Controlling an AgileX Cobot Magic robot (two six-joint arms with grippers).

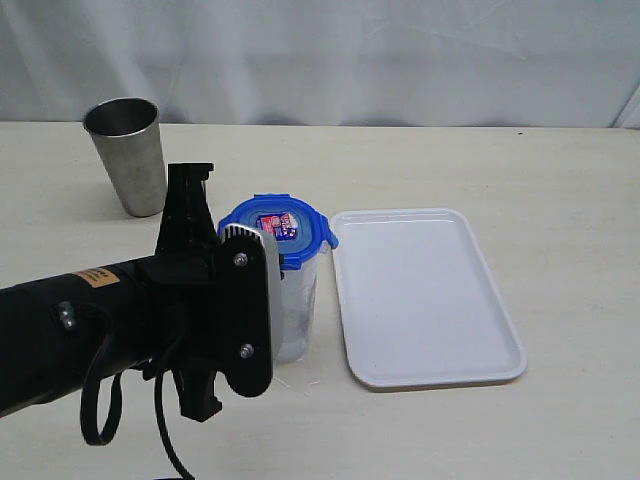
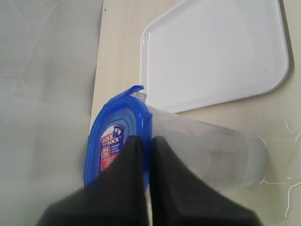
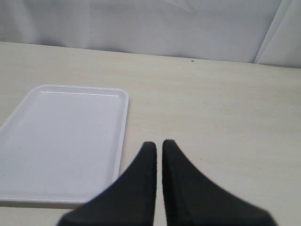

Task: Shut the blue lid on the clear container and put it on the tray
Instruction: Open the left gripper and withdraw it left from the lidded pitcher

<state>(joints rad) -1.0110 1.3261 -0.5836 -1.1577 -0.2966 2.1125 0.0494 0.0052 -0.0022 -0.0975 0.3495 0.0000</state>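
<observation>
Blue lid caps clear container, left fingers seemingly touching

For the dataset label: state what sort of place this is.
Probably a robot test bench in a lab: a bare pale tabletop, a plain white cloth backdrop, and a few staged props, a steel cup, a white tray and a lidded clear container.

- The left arm stands in front of much of the clear container and one edge of the blue lid in the exterior view.
- In the left wrist view, the left hand covers part of the lid. I can't tell whether it touches it.
- The sticker has small print too fine to read.
- The tray runs off the frame in both wrist views.
</observation>
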